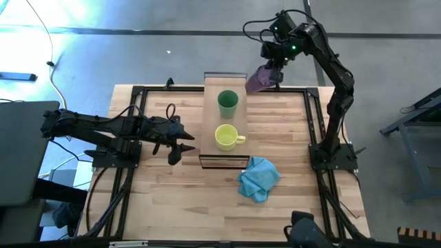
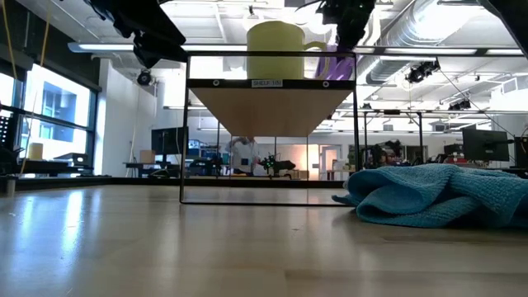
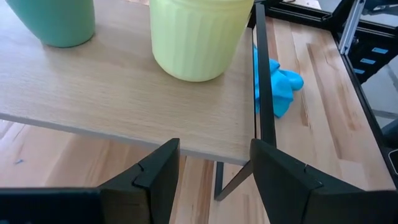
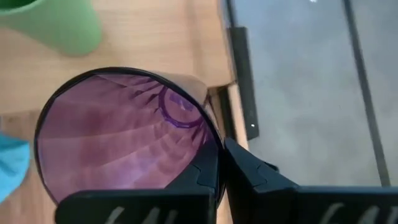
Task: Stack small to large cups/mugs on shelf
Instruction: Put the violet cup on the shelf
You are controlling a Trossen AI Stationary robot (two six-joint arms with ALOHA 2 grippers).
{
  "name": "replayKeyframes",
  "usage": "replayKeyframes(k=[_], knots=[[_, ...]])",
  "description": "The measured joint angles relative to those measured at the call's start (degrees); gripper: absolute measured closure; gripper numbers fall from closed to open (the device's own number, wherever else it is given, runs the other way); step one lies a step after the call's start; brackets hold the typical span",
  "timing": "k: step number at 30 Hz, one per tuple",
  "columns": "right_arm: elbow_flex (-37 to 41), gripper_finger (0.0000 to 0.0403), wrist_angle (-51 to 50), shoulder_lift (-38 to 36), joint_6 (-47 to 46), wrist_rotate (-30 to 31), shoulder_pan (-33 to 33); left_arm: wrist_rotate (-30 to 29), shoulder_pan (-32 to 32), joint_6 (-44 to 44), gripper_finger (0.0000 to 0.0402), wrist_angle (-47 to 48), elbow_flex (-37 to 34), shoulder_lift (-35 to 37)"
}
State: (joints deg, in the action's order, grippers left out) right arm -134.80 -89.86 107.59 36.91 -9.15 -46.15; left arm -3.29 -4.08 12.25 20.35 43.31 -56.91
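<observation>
Pinching the purple tumbler's (image 1: 259,80) rim, the right gripper (image 1: 274,71) is hanging beside the shelf's (image 1: 210,120) far corner; left gripper (image 1: 180,147) is gaping.

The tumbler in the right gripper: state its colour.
Translucent purple. The tumbler, pinched at its rim by the right gripper, shows best in the right wrist view.

A robotics lab — exposed ceiling ducts (image 2: 429,33), monitor-covered desks (image 2: 483,144) and tall windows (image 2: 49,115) beyond the table (image 1: 172,200).
</observation>
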Motion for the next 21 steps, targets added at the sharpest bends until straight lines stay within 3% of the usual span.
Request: replayKeyframes(k=[7, 16, 21], knots=[[0.7, 0.0403, -0.1, -0.9, -4.1, 0.1, 0.8, 0.0, 0.0, -0.5, 0.0218, 0.9, 0.0, 0.0], [0.8, 0.0403, -0.2, -0.9, -14.5, 5.1, 0.8, -0.4, 0.0, -1.3, 0.0218, 0.8, 0.0, 0.0], [0.8, 0.0403, -0.1, -0.9, -17.9, 3.7, 1.5, -0.4, 0.0, -1.4, 0.0218, 0.8, 0.0, 0.0]])
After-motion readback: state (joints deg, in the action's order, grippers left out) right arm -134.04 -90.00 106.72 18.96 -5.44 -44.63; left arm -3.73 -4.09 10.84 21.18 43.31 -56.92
